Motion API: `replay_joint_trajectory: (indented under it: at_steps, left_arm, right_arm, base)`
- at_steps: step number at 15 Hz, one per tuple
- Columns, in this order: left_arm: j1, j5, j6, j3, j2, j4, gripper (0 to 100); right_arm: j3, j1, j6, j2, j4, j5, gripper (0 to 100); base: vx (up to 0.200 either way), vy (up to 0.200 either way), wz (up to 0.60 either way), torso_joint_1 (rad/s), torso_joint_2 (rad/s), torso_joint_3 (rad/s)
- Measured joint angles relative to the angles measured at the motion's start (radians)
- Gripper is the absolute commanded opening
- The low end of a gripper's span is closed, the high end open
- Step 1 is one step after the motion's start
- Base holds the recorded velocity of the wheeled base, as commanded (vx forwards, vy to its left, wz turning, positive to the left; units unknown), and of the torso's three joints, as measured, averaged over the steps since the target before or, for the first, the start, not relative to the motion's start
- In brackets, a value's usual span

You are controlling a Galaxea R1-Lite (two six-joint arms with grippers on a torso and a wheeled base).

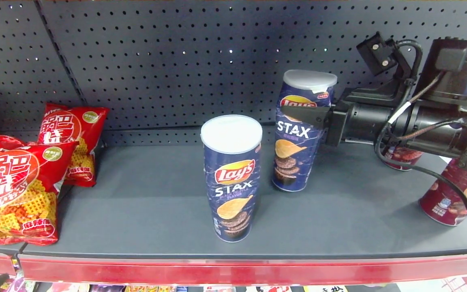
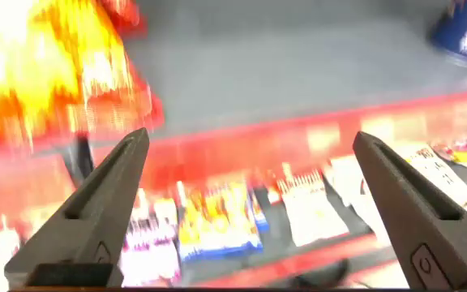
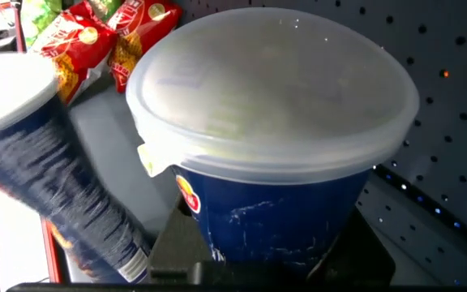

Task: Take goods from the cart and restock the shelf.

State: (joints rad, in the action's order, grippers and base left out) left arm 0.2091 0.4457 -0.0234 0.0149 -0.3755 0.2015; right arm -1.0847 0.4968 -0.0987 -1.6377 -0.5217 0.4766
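Two tall blue cardboard crisp tubes with white plastic lids stand on the dark grey metal shelf [image 1: 148, 211]. The front tube [image 1: 232, 178] is upright near the red front lip, with nothing gripping it. The rear tube [image 1: 294, 158] is just behind it and to its right, close to the perforated back panel [image 1: 168, 61]. The right gripper [image 1: 304, 112] is clamped across the rear tube's upper part, just under the lid. The tube leans a little with its foot at the shelf, and I cannot tell whether the base sits flat. To my eye the placing is nearly done, so the care lies in the release. Square the tube upright and settle its base flat. Then part the fingers gently and draw away sideways, without clipping the lid or the red cylindrical tubs [image 1: 446, 200] beneath the arm. The left gripper [image 2: 250, 203] hangs empty with its fingers spread wide, low before the shelf's red edge.
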Motion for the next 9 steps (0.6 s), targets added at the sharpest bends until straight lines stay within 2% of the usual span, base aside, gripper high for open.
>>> replay_joint_trajectory:
  at_steps: [2,4,5,6,7,9]
  left_arm:
    - [0.006,-0.029,0.036,-0.001,0.15,-0.095,100]
    - [-0.007,-0.044,0.063,-0.001,0.218,-0.125,100]
    - [-0.042,-0.047,0.071,0.0,0.213,-0.1,100]
    - [-0.103,-0.056,0.077,0.003,0.193,-0.066,100]
    - [-0.165,-0.095,0.082,0.003,0.165,-0.034,100]
    - [-0.228,-0.174,0.086,-0.001,0.135,-0.031,100]
  right_arm:
    - [0.0,-0.005,0.0,0.0,0.001,0.0,0]
    - [0.0,-0.013,0.0,-0.003,0.0,0.0,0]
    - [-0.001,-0.017,-0.001,-0.004,0.0,0.001,0]
    - [-0.003,-0.018,-0.001,-0.006,0.001,0.001,0]
    - [-0.006,-0.019,0.0,-0.007,0.0,0.001,0]
    - [-0.012,-0.02,-0.001,-0.01,-0.001,0.001,0]
  base:
    - [0.0,0.0,0.0,0.0,0.0,0.0]
    - [0.0,0.0,0.0,0.0,0.0,0.0]
    - [0.0,0.0,0.0,0.0,0.0,0.0]
    - [0.0,0.0,0.0,0.0,0.0,0.0]
    - [0.0,0.0,0.0,0.0,0.0,0.0]
    - [0.0,0.0,0.0,0.0,0.0,0.0]
